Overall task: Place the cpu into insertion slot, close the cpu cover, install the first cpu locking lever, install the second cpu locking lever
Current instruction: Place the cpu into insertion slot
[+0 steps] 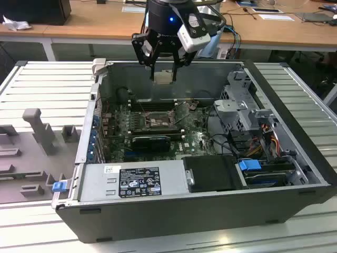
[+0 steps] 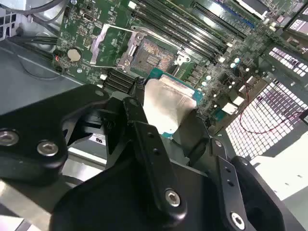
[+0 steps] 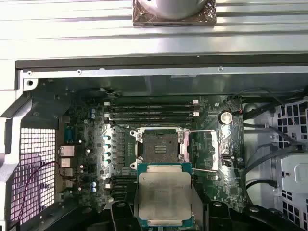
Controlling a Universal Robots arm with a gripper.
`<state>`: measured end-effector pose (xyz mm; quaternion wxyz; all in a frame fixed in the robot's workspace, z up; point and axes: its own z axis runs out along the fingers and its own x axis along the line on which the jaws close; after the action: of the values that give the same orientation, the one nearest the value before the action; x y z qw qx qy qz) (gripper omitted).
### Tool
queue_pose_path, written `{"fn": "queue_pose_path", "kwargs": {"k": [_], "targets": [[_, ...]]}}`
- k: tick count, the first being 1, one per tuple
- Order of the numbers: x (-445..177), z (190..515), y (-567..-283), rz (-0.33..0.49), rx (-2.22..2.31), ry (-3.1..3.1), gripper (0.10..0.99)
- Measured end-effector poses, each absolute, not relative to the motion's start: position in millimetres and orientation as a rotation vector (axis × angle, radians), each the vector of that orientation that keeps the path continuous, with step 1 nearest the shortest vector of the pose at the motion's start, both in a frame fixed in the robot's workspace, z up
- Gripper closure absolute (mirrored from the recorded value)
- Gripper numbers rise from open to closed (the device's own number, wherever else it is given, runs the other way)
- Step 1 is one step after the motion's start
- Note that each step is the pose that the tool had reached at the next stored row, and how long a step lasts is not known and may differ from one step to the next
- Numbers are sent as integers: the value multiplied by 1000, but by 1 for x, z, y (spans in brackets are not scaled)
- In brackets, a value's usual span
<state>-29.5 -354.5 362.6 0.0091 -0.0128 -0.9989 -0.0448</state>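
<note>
The gripper hangs over the open computer case, its jaws pinching the cpu above the uncovered insertion slot; the cpu cover lies folded open beside it.

One cpu, one insertion slot, one cpu cover, more than four memory slots

The case lies open on top, so the way is free from the gripper, clamped on the cpu, straight down to the bare insertion slot. The swung-open cpu cover, the memory slots and the black expansion card hem the slot on three sides. The drive cage and cables crowd the exterior view's right.
</note>
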Motion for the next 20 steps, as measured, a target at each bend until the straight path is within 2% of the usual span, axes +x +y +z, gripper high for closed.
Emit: {"fn": "queue_pose_path", "kwargs": {"k": [7, 17, 20], "targets": [[-29, 362, -354, -140, -225, -3117, 557], [-30, 359, -354, -136, -264, -3115, 557], [-29, 358, -355, -137, -422, -3102, 557]]}}
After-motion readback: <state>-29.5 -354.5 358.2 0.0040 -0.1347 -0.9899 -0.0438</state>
